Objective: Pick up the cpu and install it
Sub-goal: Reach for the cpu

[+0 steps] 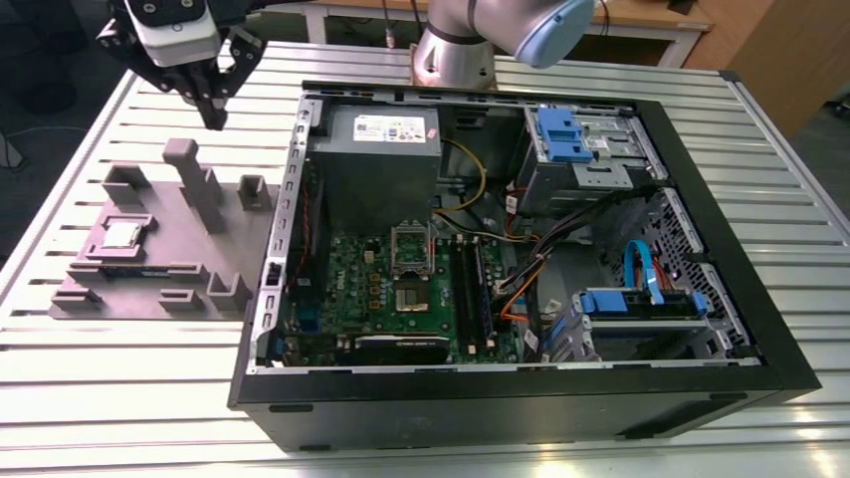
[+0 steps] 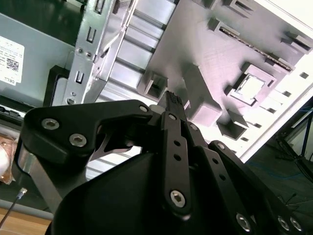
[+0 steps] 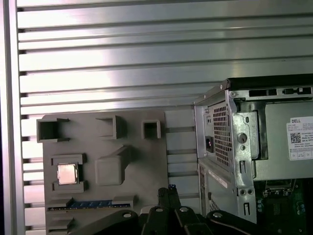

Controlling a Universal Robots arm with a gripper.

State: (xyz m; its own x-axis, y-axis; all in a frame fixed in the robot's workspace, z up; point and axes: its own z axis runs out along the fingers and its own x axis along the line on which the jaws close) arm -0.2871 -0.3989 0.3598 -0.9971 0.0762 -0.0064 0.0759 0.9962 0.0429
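My hand (image 1: 213, 119) hovers empty, fingers together as far as I can tell. The cpu (image 1: 122, 234) lies well below it, seated flat in the fixture (image 1: 149, 274) recess so it can't slide.

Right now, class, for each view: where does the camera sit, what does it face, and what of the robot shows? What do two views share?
Exterior view: off the arm, high, looking down on the table, case and fixture; arm and gripper show.
First wrist view: on the wrist, facing down at the fixture and cpu; the gripper shows.
Second wrist view: on the wrist, looking along the shut gripper toward the fixture.
Shared: both wrist views show the cpu in its fixture pocket.
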